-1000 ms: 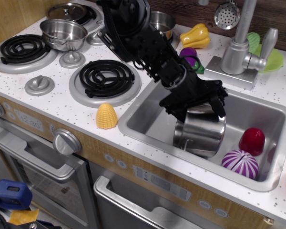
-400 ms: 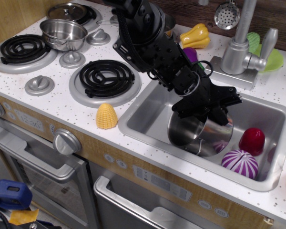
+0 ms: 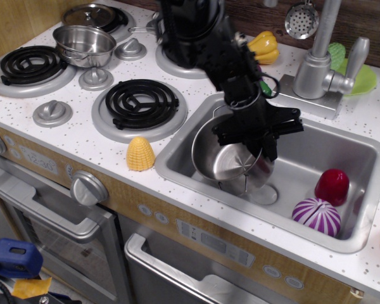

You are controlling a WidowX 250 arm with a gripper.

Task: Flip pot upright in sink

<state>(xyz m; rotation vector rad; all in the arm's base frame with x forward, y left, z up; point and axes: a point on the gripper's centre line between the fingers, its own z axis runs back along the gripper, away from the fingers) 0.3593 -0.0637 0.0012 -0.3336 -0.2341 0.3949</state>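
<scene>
Now I am in the middle of the flip — my gripper [image 3: 256,136] is closed on the rim of the pot [image 3: 231,158], and the pot hangs tilted inside the sink [image 3: 342,235], its open mouth turned toward the left and a little upward, so that I can see into it. It is at the left half of the basin, close above the drain [image 3: 264,193]; I cannot tell if its lower edge touches the sink floor or is just over it. I judge the turning as more than half done, but the pot does not stand on its base yet. For the next move I must rotate the wrist further until the mouth looks straight up, then lower the base flat on the floor and only then open the fingers — otherwise the pot may roll. The red toy [image 3: 332,187] and the striped purple toy [image 3: 315,215] lie at the right end, well apart from the pot, so they should not disturb.
</scene>
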